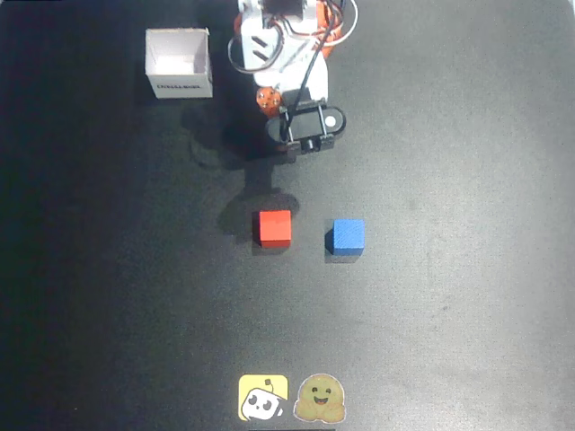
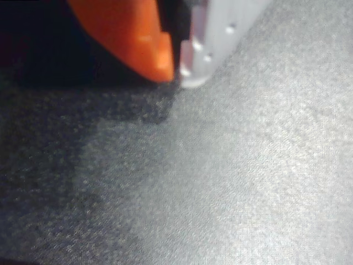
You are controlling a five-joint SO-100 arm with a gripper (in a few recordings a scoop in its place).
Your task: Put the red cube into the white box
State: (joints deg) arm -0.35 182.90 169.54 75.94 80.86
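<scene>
One red cube (image 1: pixel 274 228) below tool (image 2: pixel 177 69)

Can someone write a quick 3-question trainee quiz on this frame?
1. True or false: the red cube already lies inside the white box.
2. In the overhead view, what sits just right of the red cube? A) blue cube B) white box C) yellow sticker
3. In the wrist view, how do the gripper fingertips stand?

Key
1. False: it rests on the black table, apart from the box.
2. A
3. Together, with nothing between them, over bare table.
</scene>
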